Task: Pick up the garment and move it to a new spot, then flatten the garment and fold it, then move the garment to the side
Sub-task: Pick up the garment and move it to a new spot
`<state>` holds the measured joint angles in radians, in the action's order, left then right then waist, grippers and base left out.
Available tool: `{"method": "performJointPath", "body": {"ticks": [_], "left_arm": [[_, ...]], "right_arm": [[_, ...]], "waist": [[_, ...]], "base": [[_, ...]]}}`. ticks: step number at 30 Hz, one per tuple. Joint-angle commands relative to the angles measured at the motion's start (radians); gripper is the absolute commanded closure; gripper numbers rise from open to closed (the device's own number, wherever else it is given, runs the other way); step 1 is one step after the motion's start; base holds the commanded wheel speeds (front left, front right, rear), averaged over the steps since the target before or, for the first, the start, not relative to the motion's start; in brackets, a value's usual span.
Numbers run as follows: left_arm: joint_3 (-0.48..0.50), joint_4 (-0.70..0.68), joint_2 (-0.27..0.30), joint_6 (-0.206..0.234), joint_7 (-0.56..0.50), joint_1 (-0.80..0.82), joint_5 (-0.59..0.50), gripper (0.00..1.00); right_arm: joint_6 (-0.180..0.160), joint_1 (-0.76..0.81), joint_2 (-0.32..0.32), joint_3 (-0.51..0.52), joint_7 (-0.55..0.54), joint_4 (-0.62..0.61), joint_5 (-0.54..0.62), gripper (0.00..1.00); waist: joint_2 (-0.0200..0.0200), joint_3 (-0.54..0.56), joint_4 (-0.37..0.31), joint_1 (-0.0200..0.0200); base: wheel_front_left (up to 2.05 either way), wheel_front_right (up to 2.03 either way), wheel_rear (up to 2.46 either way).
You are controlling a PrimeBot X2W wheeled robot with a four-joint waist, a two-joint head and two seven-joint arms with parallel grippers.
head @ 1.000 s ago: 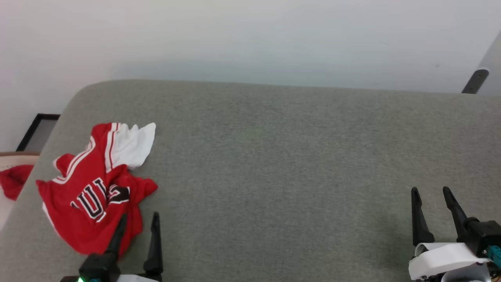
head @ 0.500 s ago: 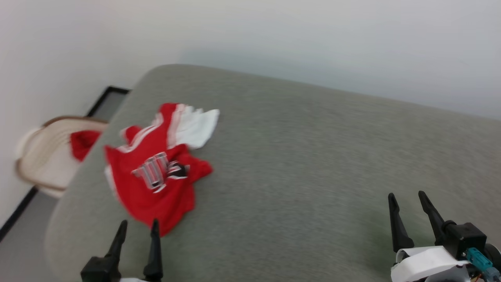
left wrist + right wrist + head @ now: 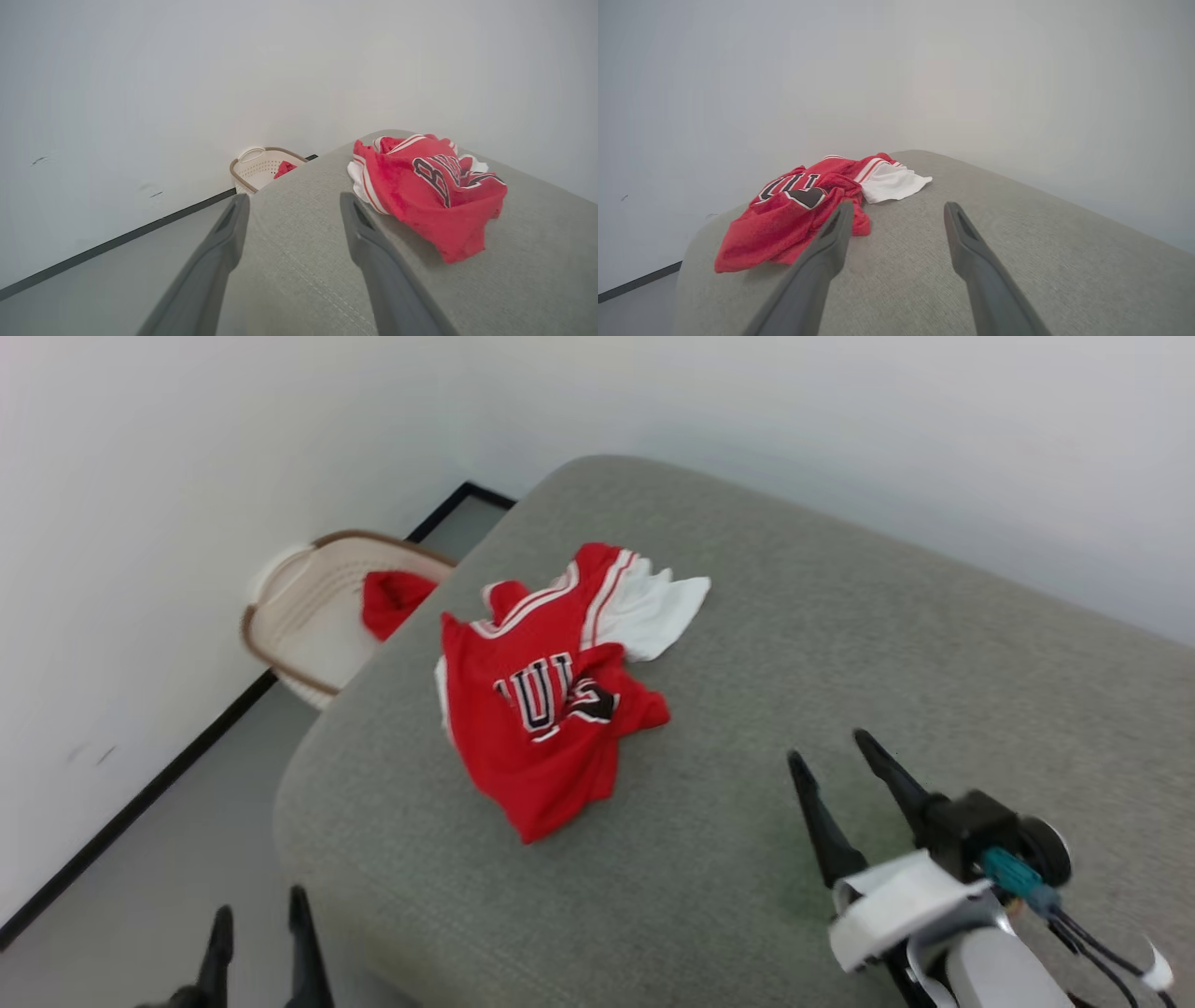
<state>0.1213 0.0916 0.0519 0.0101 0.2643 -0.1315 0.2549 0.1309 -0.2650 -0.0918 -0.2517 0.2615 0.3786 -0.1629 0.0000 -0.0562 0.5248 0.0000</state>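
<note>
The garment [image 3: 546, 709], a red jersey with white sleeves and black white-outlined letters, lies crumpled near the left corner of the grey padded surface [image 3: 840, 644]. It also lies ahead in the left wrist view [image 3: 430, 186] and the right wrist view [image 3: 808, 205]. My left gripper [image 3: 260, 915] is open at the lower left, off the surface's near corner and apart from the garment. Over the surface at the lower right, my right gripper [image 3: 829, 751] is open and empty, a short way right of the garment.
A cream laundry basket [image 3: 299, 616] with a brown rim stands on the floor by the wall, left of the surface, holding a red cloth scrap [image 3: 394, 600]. A white wall runs behind. The surface's rounded near-left corner [image 3: 308, 803] drops to the grey floor.
The head camera has turned left, so the whole picture shifted right and the basket came further into view. The garment lies as before. Both grippers stay open.
</note>
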Motion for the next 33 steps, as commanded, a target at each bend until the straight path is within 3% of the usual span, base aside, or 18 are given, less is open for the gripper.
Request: {"method": "performJointPath", "body": {"ticks": [1, 9, 12, 18, 24, 28, 33], "left_arm": [[0.000, -0.009, -0.001, 0.009, 0.000, -0.011, 0.008, 0.00], [-0.027, -0.036, -0.001, 0.039, 0.000, -0.036, 0.039, 0.00], [-0.036, -0.019, -0.001, 0.011, 0.000, -0.003, 0.034, 0.00], [-0.075, 0.101, 0.016, -0.087, 0.000, 0.195, -0.049, 0.00], [-0.115, 0.327, 0.079, -0.131, -0.007, 0.525, -0.023, 0.00], [-0.156, 0.512, 0.134, -0.140, -0.100, 0.727, 0.051, 0.00], [-0.280, 0.710, 0.221, -0.140, -0.337, 0.905, 0.182, 0.00]], "right_arm": [[0.000, -0.017, -0.008, -0.012, 0.005, 0.007, -0.010, 0.00], [0.000, -0.029, -0.038, -0.065, 0.005, 0.013, -0.065, 0.00], [0.000, -0.004, -0.052, -0.055, 0.005, 0.001, -0.076, 0.00], [0.000, 0.049, -0.066, 0.016, 0.005, -0.044, -0.057, 0.00], [0.000, 0.035, -0.066, 0.039, 0.005, -0.084, -0.029, 0.00], [0.000, 0.014, -0.066, 0.030, 0.005, -0.100, -0.025, 0.00], [0.000, -0.017, -0.063, 0.027, 0.005, -0.113, -0.026, 0.00]], "waist": [[0.0000, -0.033, 0.032, 0.0000], [0.0000, -0.039, 0.029, 0.0000], [0.0000, -0.041, 0.024, 0.0000], [0.0000, -0.062, 0.009, 0.0000], [0.0000, -0.144, -0.099, 0.0000], [0.0000, -0.198, -0.176, 0.0000], [0.0000, -0.245, -0.265, 0.0000]], "base": [[-0.17, -0.17, -0.17], [-0.08, -0.08, -0.08], [0.00, 0.00, 0.00], [0.00, 0.00, 0.00], [0.00, 0.00, 0.00], [0.00, 0.00, 0.00], [0.00, 0.00, 0.00]]}}
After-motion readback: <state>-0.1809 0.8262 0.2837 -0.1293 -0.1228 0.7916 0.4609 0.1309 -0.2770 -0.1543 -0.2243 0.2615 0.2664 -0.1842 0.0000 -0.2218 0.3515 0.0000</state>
